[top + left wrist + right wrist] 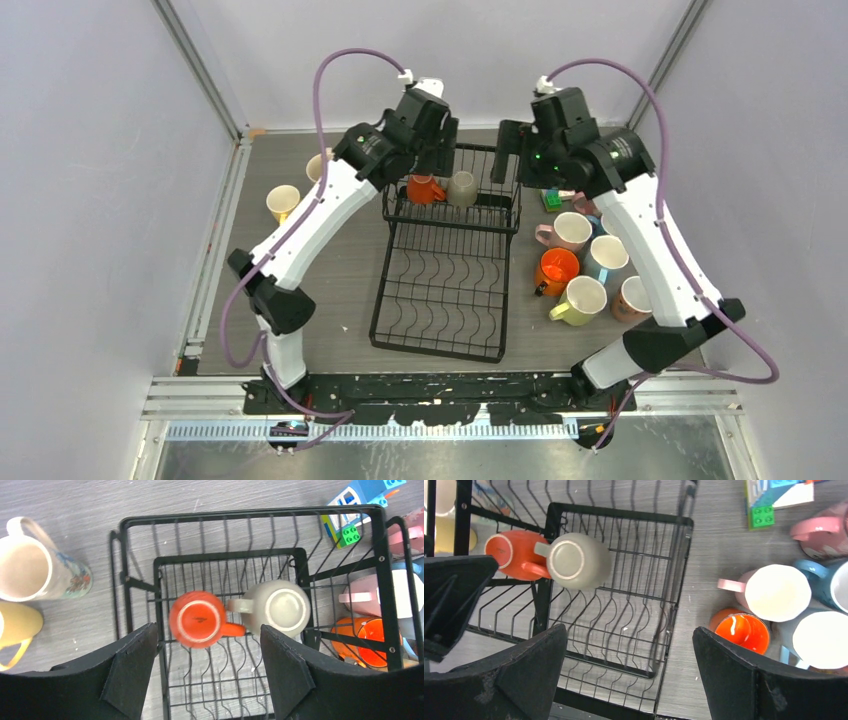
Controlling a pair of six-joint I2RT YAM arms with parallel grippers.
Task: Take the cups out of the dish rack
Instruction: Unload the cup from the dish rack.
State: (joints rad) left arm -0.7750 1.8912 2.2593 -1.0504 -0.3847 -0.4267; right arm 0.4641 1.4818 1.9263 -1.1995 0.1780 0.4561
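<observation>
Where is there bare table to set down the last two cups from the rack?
Left of the rack, bare table runs from the yellow cup to the near edge, with only the left arm overhead. Right of the rack is crowded with cups, leaving a narrow strip.

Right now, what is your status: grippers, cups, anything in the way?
Left gripper and right gripper open, empty. Two cups upside down in the rack: orange cup, beige cup. Their handles nearly touch.
</observation>
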